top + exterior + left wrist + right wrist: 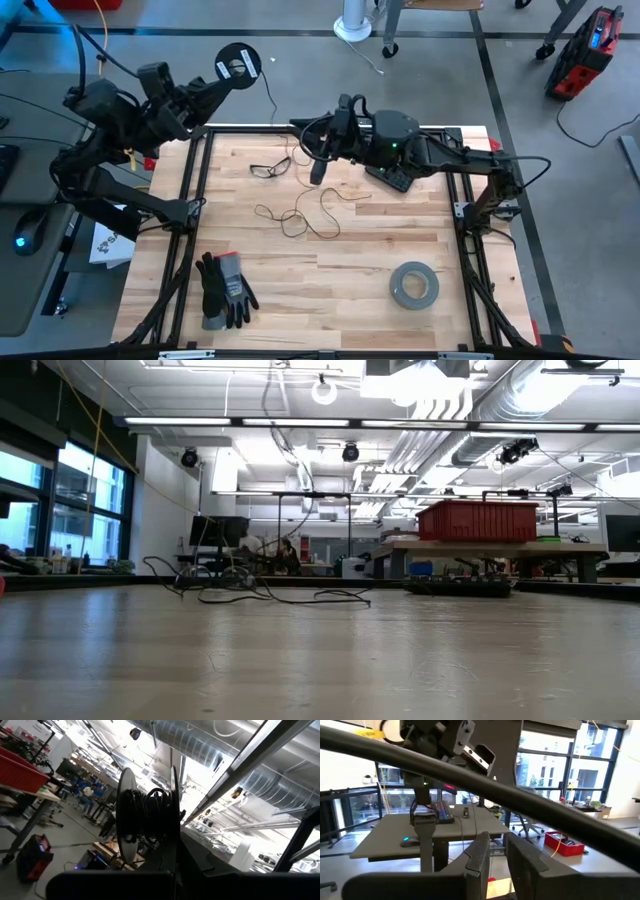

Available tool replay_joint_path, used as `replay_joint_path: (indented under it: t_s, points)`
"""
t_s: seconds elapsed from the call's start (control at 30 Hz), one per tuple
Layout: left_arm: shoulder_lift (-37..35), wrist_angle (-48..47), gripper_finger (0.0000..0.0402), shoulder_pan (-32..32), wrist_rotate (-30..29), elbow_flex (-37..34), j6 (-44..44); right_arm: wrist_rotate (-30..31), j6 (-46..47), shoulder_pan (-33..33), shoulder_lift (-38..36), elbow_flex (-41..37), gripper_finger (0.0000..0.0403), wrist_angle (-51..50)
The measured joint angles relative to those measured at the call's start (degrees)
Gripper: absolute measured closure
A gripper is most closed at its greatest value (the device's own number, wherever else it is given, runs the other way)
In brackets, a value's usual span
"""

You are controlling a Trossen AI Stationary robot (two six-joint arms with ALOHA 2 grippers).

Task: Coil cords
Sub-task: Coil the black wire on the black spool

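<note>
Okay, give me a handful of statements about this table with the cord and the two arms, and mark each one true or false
1. The left gripper holds the black spool out past the table's far edge. True.
2. The grey tape roll sits on top of the gloves. False: the two lie apart on the wooden table.
3. Loose thin cord lies in loops on the wood. True.
4. The right gripper rests on the tape roll. False: it hovers near the far edge, above the cord.
5. Safety glasses lie near the far edge. True.
</note>
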Motion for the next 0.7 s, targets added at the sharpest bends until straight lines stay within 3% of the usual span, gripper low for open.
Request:
replay_joint_path:
  t_s: [0.23, 0.53, 0.7]
  points:
    - [0.12, -0.07, 0.0401, 0.00, 0.13, 0.00, -0.44, -2.89, 3.83, -2.72, 1.26, 0.00, 0.0338, 0.78]
    - [0.18, -0.09, 0.0401, 0.00, 0.13, 0.00, -0.49, -5.24, 5.48, -4.28, 1.25, 0.00, 0.0284, 2.33]
    - [0.18, -0.06, 0.0401, 0.00, 0.11, 0.00, -0.49, -6.76, 6.79, -4.34, 1.77, 0.04, 0.0273, 2.54]
